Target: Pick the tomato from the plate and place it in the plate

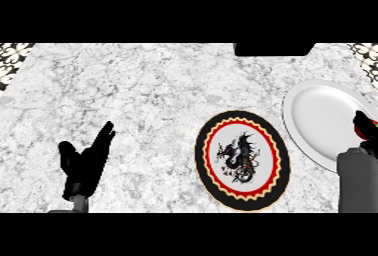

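A white plate (pixel 317 120) lies at the right of the marble counter. Left of it sits a dark plate (pixel 204 150) with a red ring, a scalloped cream band and a black dragon figure in the middle. My right hand (pixel 366 124) is at the view's right edge, over the white plate's right side, with its fingers curled. Only a thin red sliver of the tomato (pixel 357 132) shows under those fingers; the rest is hidden. My left hand (pixel 85 162) rests open at the lower left, fingers up, away from both plates.
A black block (pixel 273 48) sits at the counter's far edge, above the plates. Patterned dark tiles (pixel 15 55) show at the top corners. My grey right forearm (pixel 359 180) covers the white plate's lower right rim.
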`<state>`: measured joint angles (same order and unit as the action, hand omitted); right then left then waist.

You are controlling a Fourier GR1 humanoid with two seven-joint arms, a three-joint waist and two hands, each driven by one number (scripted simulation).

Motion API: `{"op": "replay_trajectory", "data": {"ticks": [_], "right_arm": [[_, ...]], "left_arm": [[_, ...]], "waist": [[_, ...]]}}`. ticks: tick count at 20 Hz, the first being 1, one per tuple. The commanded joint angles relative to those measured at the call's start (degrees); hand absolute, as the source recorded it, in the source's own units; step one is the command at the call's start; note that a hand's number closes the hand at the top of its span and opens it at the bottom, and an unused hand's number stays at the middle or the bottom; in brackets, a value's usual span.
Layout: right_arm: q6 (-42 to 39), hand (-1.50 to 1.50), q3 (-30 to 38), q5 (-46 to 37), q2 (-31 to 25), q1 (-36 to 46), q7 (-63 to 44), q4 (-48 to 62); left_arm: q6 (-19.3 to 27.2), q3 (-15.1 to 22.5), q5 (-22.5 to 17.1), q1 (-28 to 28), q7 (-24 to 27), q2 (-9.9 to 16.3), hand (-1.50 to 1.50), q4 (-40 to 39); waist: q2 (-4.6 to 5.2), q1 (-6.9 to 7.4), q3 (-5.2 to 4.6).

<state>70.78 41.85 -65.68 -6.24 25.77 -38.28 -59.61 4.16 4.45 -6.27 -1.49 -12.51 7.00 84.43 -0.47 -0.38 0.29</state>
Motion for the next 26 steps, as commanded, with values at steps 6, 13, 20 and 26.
{"op": "replay_trajectory", "data": {"ticks": [6,13,20,26], "right_arm": [[3.54,-1.50,-22.78,15.90,6.15,-19.38,0.03,-23.37],[10.23,-1.50,-41.10,9.11,6.23,-34.23,-9.60,-31.57],[7.72,-1.50,-47.17,-6.04,6.24,-39.51,-25.53,-34.23],[9.41,-1.50,-51.21,-17.43,6.24,-42.50,-37.14,-34.28]], "left_arm": [[-3.51,-1.34,-2.22,-1.69,-0.92,1.65,0.00,-0.21],[-2.15,-1.48,-1.02,-0.45,1.55,-0.54,0.00,-3.71],[-2.10,-0.34,0.51,-1.55,0.30,-0.29,0.00,-0.41],[-1.81,-1.54,0.47,0.22,-0.08,-0.43,0.00,-2.18]], "waist": [[0.08,-0.16,-0.28],[0.35,-0.12,-0.39],[0.54,0.13,-0.41],[0.56,-0.14,-0.37]]}}
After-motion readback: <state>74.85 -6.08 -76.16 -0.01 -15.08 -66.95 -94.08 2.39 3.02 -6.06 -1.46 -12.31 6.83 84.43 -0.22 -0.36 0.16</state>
